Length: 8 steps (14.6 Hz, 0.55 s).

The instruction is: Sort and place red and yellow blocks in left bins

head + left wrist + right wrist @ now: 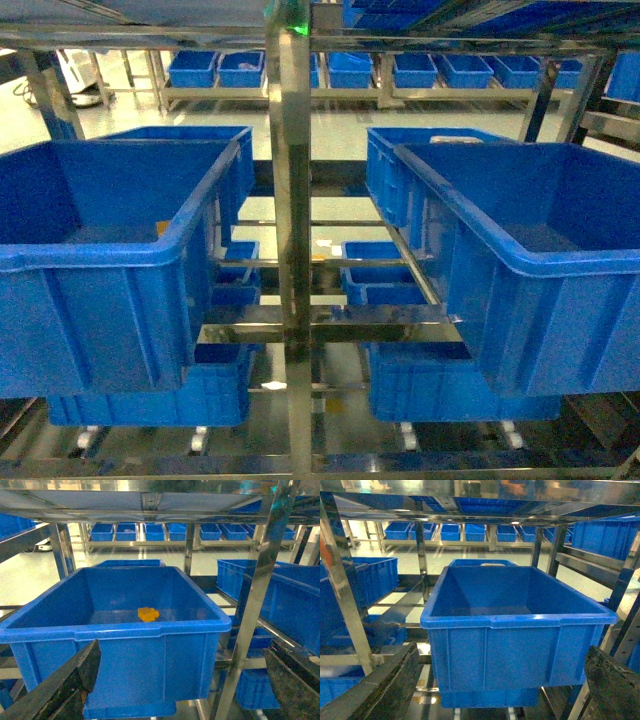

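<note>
The yellow block (148, 613) lies on the floor of the left bin (115, 630), toward its far wall. This deep bright-blue crate also fills the left of the head view, left bin (90, 255). No red block shows in any view. My left gripper (182, 650) is open in front of the bin's near wall, below its rim, holding nothing. My right gripper (502, 650) is open too, facing the near wall of the right-hand blue crate (520, 620), whose visible floor is bare. Neither gripper appears in the head view.
A steel rack post (292, 250) stands between the two crates, with the right crate (560, 265) beside it. More blue crates sit behind and on the lower shelf (150, 400). A steel upright (252, 615) runs close on the left gripper's right side. Shelf rails cross overhead.
</note>
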Tool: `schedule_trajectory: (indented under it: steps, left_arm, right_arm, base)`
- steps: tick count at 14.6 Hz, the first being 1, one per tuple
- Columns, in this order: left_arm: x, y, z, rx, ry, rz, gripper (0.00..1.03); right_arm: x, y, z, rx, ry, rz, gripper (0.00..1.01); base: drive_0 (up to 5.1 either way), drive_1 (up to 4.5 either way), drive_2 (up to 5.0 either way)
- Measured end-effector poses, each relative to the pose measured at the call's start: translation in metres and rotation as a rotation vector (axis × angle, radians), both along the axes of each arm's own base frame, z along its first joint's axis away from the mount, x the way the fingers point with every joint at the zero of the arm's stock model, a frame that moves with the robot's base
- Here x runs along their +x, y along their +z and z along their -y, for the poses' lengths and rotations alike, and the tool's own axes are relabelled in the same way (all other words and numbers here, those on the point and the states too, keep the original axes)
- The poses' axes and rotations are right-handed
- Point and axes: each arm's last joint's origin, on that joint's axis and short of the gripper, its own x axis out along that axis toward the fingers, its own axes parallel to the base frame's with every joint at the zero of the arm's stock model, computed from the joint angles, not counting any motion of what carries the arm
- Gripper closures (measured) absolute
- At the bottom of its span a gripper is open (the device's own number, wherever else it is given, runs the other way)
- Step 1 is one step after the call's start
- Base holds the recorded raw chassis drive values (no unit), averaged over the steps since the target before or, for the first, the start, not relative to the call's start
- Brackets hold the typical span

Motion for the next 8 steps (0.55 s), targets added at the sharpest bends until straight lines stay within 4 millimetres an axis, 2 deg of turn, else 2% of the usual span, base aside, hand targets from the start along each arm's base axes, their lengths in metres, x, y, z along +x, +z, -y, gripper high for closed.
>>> schedule_trajectory:
  steps: [8]
  left_arm:
    - [0.0000,0.0000,0.0000,0.000,0.000,0.000,0.05]
  right_arm:
    - [0.0000,0.0000,0.0000,0.000,0.000,0.000,0.03]
  base:
    - [0.0,0.00,0.0]
